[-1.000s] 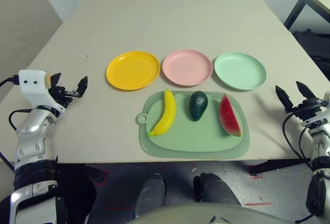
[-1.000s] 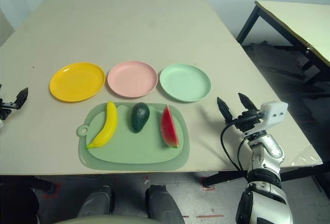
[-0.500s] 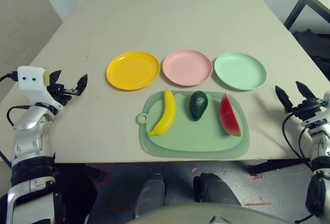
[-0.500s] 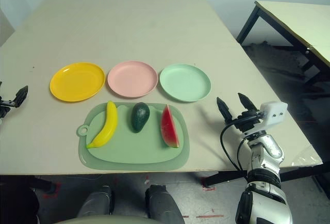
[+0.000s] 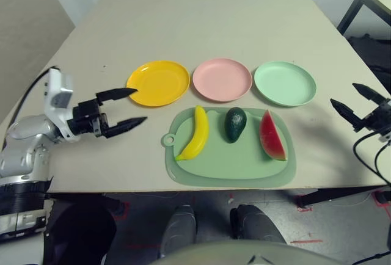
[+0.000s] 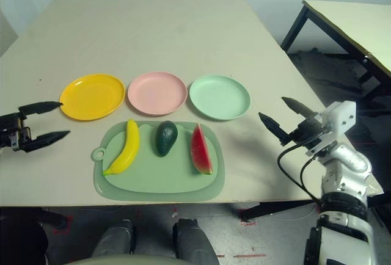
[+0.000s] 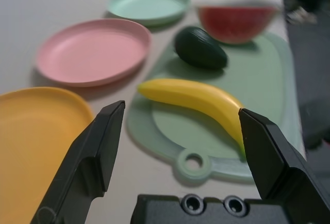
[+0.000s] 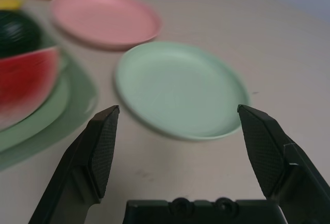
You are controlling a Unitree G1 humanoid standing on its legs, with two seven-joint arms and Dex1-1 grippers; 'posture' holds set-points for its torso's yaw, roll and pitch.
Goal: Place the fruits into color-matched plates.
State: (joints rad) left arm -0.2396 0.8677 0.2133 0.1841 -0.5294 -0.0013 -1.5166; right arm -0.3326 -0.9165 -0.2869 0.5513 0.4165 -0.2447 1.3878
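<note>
Hovering left gripper spread, banana just ahead | right gripper spread, mint green plate ahead

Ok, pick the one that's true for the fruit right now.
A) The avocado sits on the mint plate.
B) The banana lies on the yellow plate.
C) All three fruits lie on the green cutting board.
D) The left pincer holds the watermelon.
C: the banana, avocado and watermelon wedge all lie side by side on the cutting board, and the three plates behind it hold nothing.
</note>
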